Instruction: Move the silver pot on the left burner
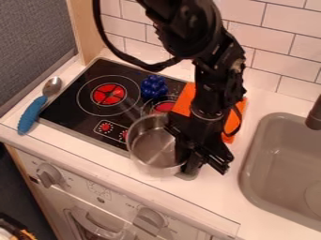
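Note:
The black gripper [203, 164] hangs down at the right side of the silver pot [150, 146], overlapping its right rim. The pot's open top faces the camera, and the pot covers the front right corner of the black stove and part of the white counter. The left burner [109, 94], a red disc inside a white ring, lies bare behind and to the left of the pot. Whether the gripper holds the pot, I cannot tell.
A blue bunch of grapes [154, 86] lies on the stove between the burners. An orange cloth [184, 100] is partly behind the arm. A blue-handled spoon [33, 112] rests along the stove's left edge; a grey sink [249, 161] is at right.

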You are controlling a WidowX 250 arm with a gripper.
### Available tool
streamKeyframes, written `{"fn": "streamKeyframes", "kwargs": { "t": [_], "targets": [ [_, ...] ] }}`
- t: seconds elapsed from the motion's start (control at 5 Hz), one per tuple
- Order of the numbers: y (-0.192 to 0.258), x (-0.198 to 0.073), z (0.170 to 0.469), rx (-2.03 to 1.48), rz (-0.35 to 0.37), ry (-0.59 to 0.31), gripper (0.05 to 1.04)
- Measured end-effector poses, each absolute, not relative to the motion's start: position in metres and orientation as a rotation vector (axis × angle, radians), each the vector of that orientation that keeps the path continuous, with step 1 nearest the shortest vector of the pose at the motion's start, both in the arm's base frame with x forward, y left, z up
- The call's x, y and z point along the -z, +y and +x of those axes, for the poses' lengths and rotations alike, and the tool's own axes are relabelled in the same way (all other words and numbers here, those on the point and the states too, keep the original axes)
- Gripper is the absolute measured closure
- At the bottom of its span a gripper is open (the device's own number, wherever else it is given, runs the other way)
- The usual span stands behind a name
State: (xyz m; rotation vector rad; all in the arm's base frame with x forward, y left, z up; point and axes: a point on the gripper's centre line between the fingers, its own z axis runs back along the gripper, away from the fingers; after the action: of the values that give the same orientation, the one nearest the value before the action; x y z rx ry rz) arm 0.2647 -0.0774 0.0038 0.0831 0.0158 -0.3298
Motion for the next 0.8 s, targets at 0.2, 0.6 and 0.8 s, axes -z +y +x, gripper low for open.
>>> {"fn": "streamKeyframes", "kwargs": {
  "t": [0.2, 0.6, 0.8],
  "targets": [
    [-0.079, -0.006, 0.264, 0.295, 0.112, -0.01, 0.996],
    [-0.068, -0.064, 0.272, 0.123, 0.126, -0.146, 1.006],
    [-0.041, -0.089, 0.308, -0.005, 0.159, -0.184, 1.006]
  ]
}}
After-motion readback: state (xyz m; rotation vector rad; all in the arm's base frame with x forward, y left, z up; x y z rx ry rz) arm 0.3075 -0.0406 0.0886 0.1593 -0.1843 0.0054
